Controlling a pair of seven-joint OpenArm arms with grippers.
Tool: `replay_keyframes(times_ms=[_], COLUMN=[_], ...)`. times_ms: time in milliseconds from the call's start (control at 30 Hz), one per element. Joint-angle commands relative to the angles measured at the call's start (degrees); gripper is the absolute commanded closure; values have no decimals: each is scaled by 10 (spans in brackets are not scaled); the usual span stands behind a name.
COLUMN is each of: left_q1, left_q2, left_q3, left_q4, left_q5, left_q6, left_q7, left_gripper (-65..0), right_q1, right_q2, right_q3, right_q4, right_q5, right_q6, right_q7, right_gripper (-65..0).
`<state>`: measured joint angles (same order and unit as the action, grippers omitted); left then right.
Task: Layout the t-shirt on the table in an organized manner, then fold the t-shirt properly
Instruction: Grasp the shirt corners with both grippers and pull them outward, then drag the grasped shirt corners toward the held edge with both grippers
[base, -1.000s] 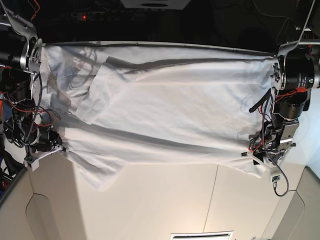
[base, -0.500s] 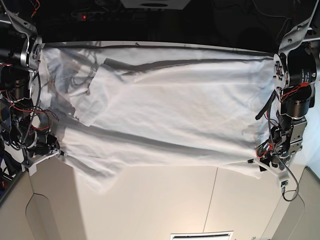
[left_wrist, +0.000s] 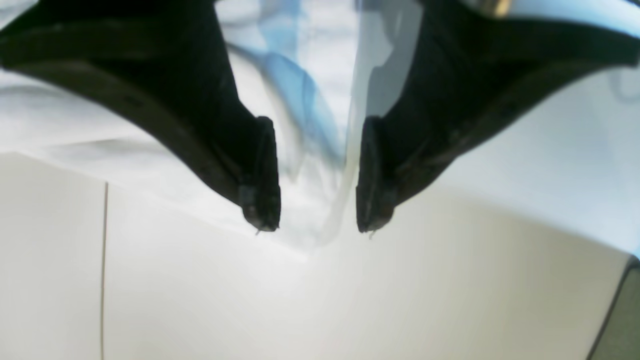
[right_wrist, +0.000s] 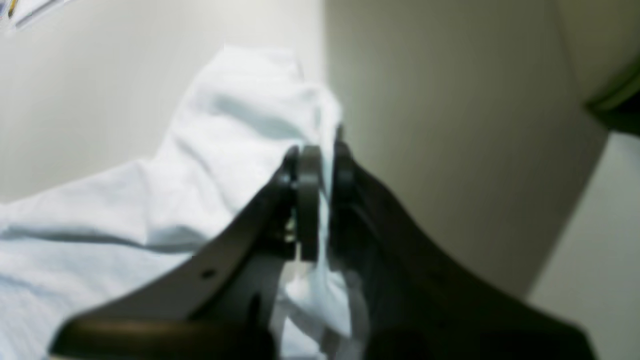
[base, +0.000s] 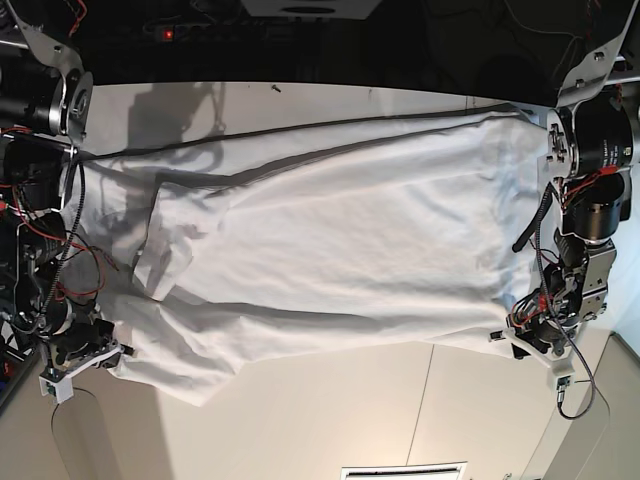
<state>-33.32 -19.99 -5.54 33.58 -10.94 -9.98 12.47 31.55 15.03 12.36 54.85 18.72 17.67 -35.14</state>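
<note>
The white t-shirt (base: 340, 240) lies stretched sideways across the table (base: 330, 410), with wrinkles and a folded sleeve toward the base view's left. My right gripper (base: 95, 355) is at the shirt's near left corner. In the right wrist view this gripper (right_wrist: 320, 160) is shut on an edge of the t-shirt (right_wrist: 225, 110). My left gripper (base: 530, 340) is at the near right corner. In the left wrist view it (left_wrist: 315, 220) stands open just above the table (left_wrist: 200, 290), and a loose fold of the t-shirt (left_wrist: 310, 100) lies below its dark fingers (left_wrist: 260, 175).
A thin dark seam (base: 432, 400) runs down the tabletop near the front, and the seam (left_wrist: 104, 270) also shows in the left wrist view. A white label (base: 400, 470) lies at the front edge. Beyond the table's far edge (base: 300, 88) it is dark, with cables.
The shirt has slid toward the front, baring a strip of table along the far edge on the left. Both grippers have moved frontward with it; their jaws have not changed.
</note>
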Motion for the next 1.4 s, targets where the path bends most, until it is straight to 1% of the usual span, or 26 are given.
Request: replay_keyframes(times_ms=[0, 100, 133, 233, 267, 300, 333, 400, 500, 533, 567, 600, 667, 700, 733, 767, 800, 833, 867, 933, 1000, 1100, 1233, 1300, 1367], left_q1=[-19, -19, -19, -17, -17, -17, -17, -17, -17, -17, -17, -17, -17, -17, -16, -14, -10, -3, 6, 25, 54, 104, 188, 233, 277], left_q2=[-8, -8, -8, -8, -8, -8, -8, -8, -8, -8, -8, -9, -9, -9, -10, -14, -19, -28, -38, -54, -68, -82, -101, -109, -113], left_q3=[0, 0, 0, 0, 0, 0, 0, 0, 0, 0, 0, 0, 0, 0, 0, 0, 0, 0, -1, -1, -1, -1, -1, -1, -1], left_q4=[10, 10, 10, 10, 10, 10, 10, 10, 10, 10, 10, 10, 10, 10, 10, 10, 10, 10, 11, 31, 64, 130, 248, 316, 381], left_q5=[-2, -2, -2, -2, -2, -2, -2, -2, -19, -22, -27, -35, -56, -68, -82, -98, -119, -156, -198, -293, -341, -387, -448, -474, -480], left_q6=[-2, -2, -2, -2, -3, -4, -8, -17, -19, -31, -58, -91, -154, -185, -214, -250, -294, -300, -300, -300, -300, -300, -300, -300, -300], left_q7=[-10, -6, -5, -4, -4, -4, -4, -4, -4, -4, -3, 2, 18, 30, 44, 57, 64, 67, 80, 125, 177, 252, 343, 380, 405], left_gripper=[-279, -279, -279, -279, -279, -279, -279, -279, -279, -279, -279, -279, -279, -268, -232, -183, -117, -42, 0, 0, 0, 0, 0, 0, 0], right_q1=[16, 14, 14, 14, 14, 14, 14, 15, 15, 14, 14, 14, 14, 14, 14, 14, 13, 11, 9, -5, -31, -83, -160, -202, -240], right_q2=[-2, -18, -21, -22, -21, -20, -19, -15, -14, -14, -14, -14, -14, -14, -14, -14, -14, -14, -14, -11, -4, 4, 5, 5, 5], right_q3=[2, 2, 2, 2, 2, 2, 2, 2, 2, 2, 2, 2, 2, 2, 2, 2, 2, 2, 2, 2, 2, 2, 2, 4, 13], right_q4=[10, 10, 10, 10, 10, 10, 10, 10, 10, 11, 11, 11, 11, 11, 11, 12, 14, 17, 23, 44, 82, 152, 250, 293, 323], right_q5=[0, -19, -25, -50, -63, -76, -85, -87, -87, -87, -87, -86, -85, -78, -66, -50, -35, -22, -8, 21, 50, 77, 97, 97, 94], right_q6=[3, 3, 4, 4, 4, 3, 3, 3, 3, 6, 15, 32, 83, 104, 117, 124, 130, 140, 147, 152, 152, 152, 152, 151, 151], right_q7=[10, 11, 11, 34, 45, 55, 59, 61, 59, 57, 57, 57, 55, 47, 35, 19, 4, -10, -25, -53, -75, -104, -163, -183, -189], right_gripper=[0, 0, -47, -218, -256, -277, -280, -280, -279, -273, -249, -217, -147, -103, -53, 0, 0, 0, 0, 0, 0, 0, 0, 0, 0])
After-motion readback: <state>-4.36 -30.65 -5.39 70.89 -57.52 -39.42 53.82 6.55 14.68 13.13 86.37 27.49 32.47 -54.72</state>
